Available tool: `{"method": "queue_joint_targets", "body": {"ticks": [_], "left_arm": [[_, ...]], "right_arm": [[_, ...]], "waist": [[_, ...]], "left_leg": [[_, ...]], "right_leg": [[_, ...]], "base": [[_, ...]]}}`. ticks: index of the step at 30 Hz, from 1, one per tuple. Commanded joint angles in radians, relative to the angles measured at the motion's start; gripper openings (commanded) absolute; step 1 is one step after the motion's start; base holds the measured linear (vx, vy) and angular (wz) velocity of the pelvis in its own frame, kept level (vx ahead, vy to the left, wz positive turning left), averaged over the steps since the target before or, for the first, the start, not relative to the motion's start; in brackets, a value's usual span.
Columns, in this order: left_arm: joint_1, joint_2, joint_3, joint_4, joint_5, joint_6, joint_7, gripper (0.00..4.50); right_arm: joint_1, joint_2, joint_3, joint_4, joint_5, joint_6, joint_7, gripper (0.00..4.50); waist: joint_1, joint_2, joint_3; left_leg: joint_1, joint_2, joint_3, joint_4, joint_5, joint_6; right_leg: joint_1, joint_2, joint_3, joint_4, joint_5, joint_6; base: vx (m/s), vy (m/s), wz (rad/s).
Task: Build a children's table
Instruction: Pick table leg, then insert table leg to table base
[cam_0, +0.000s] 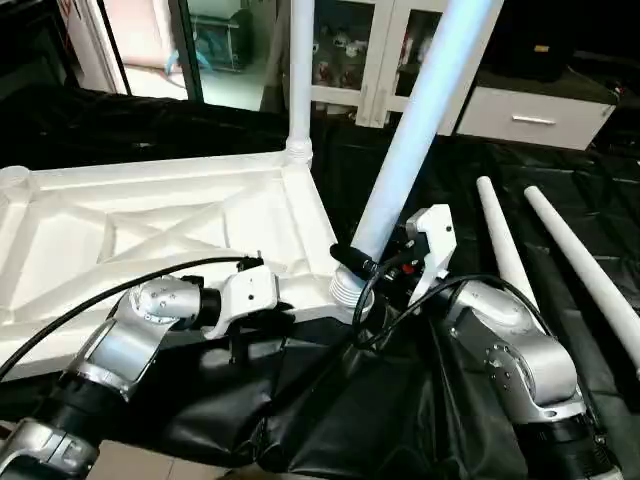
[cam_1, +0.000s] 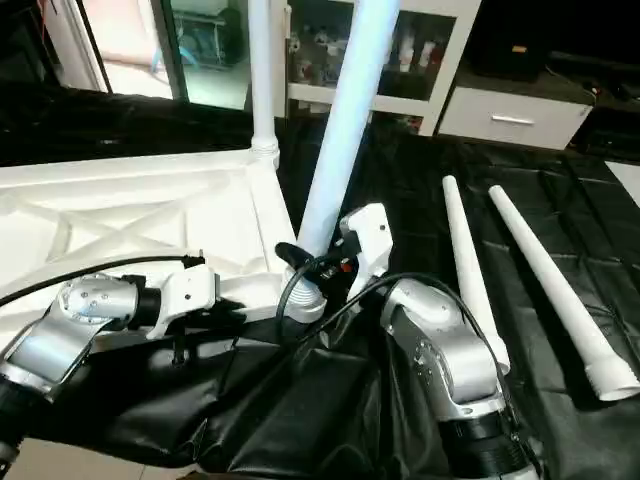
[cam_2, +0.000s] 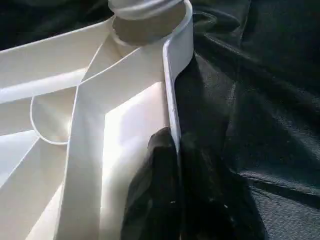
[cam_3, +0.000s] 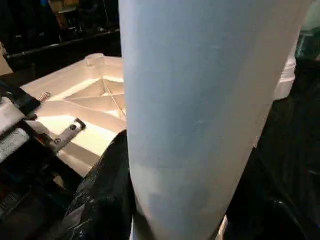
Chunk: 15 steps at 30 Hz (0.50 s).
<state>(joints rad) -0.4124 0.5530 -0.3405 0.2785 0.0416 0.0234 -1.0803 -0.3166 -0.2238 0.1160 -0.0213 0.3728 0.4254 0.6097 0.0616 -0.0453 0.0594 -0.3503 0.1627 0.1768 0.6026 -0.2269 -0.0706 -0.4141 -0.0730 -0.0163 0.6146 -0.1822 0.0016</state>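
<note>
The children's table top (cam_0: 150, 215) lies upside down, its X-ribbed underside facing up. One white leg (cam_0: 301, 70) stands upright in the far right corner socket. A second leg (cam_0: 420, 110) leans to the right, with its ribbed end (cam_0: 345, 290) at the near right corner socket. My right gripper (cam_0: 365, 262) is shut around this leaning leg just above the ribs. My left gripper (cam_0: 275, 312) is at the top's near rim, left of that corner. In the left wrist view its black fingers (cam_2: 155, 190) straddle the rim wall and pinch it.
Two loose white legs (cam_0: 505, 250) (cam_0: 590, 270) lie side by side on the black sheet (cam_0: 330, 400) to the right. White cabinets with glass doors (cam_0: 370, 50) and a white drawer unit (cam_0: 530, 115) stand behind the work table. The sheet is bunched up in front of my arms.
</note>
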Motion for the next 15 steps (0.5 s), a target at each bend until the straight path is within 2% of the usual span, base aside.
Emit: {"method": "queue_joint_targets", "body": {"ticks": [1,3,4,7,8,10,11,13,15], "left_arm": [[0.013,-0.010,-0.046,0.043,0.028,0.016,-0.009,0.02],[0.019,-0.007,-0.052,0.036,0.031,0.005,-0.018,0.02],[0.024,-0.005,-0.055,0.031,0.032,0.003,-0.023,0.02],[0.031,-0.006,-0.055,0.023,0.025,0.009,-0.030,0.02],[0.033,-0.008,-0.054,0.021,0.020,0.012,-0.033,0.02],[0.036,-0.009,-0.052,0.017,0.017,0.013,-0.038,0.02],[0.035,-0.008,-0.054,0.018,0.020,0.011,-0.038,0.02],[0.033,-0.008,-0.055,0.025,0.028,0.006,-0.037,0.02],[0.032,-0.008,-0.056,0.026,0.031,0.004,-0.035,0.02]], "right_arm": [[-0.025,-0.014,-0.026,0.018,-0.022,-0.004,-0.009,1.86],[-0.051,-0.025,-0.025,0.062,-0.050,0.015,-0.035,1.86],[-0.067,-0.027,-0.024,0.090,-0.061,0.023,-0.046,1.86],[-0.080,-0.026,-0.022,0.113,-0.059,0.039,-0.045,1.86],[-0.082,-0.026,-0.020,0.117,-0.055,0.046,-0.041,1.86],[-0.090,-0.033,-0.009,0.135,-0.050,0.061,-0.026,1.86],[-0.092,-0.036,-0.005,0.138,-0.052,0.058,-0.020,1.86],[-0.094,-0.035,-0.002,0.141,-0.048,0.064,-0.004,1.86],[-0.095,-0.034,-0.001,0.137,-0.042,0.067,0.004,1.86]], "waist": [[-0.008,0.010,-0.033],[-0.010,0.009,-0.031],[-0.008,0.014,-0.031],[-0.011,0.012,-0.031],[-0.010,0.011,-0.031],[-0.012,0.009,-0.027],[-0.012,0.010,-0.027],[-0.013,0.001,-0.023],[-0.013,0.003,-0.022]], "left_leg": [[0.008,0.059,-0.020,-0.100,-0.276,-0.023],[0.003,0.057,-0.021,-0.102,-0.270,-0.023],[0.005,0.058,-0.021,-0.102,-0.261,-0.025],[0.004,0.057,-0.019,-0.101,-0.260,-0.024],[0.002,0.058,-0.019,-0.101,-0.236,-0.016],[0.002,0.059,-0.018,-0.102,-0.229,-0.009],[0.003,0.059,-0.018,-0.102,-0.229,-0.008],[0.001,0.059,-0.017,-0.104,-0.235,-0.003],[0.001,0.060,-0.018,-0.105,-0.245,-0.003]], "right_leg": [[0.021,-0.061,0.043,-0.089,-0.367,-0.140],[0.024,-0.061,0.043,-0.088,-0.372,-0.137],[0.023,-0.061,0.043,-0.088,-0.366,-0.138],[0.024,-0.060,0.043,-0.088,-0.348,-0.143],[0.027,-0.059,0.042,-0.084,-0.313,-0.150],[0.025,-0.058,0.042,-0.083,-0.303,-0.156],[0.025,-0.059,0.042,-0.084,-0.303,-0.157],[0.025,-0.058,0.042,-0.086,-0.320,-0.152],[0.024,-0.060,0.042,-0.087,-0.339,-0.148]], "base": [[0.000,0.000,0.00],[0.000,0.000,0.00],[0.000,0.000,0.00],[0.000,0.000,0.00],[0.000,0.000,0.00],[0.000,0.000,0.00],[0.000,0.000,0.00],[0.000,0.000,0.00],[0.000,0.000,0.00]]}}
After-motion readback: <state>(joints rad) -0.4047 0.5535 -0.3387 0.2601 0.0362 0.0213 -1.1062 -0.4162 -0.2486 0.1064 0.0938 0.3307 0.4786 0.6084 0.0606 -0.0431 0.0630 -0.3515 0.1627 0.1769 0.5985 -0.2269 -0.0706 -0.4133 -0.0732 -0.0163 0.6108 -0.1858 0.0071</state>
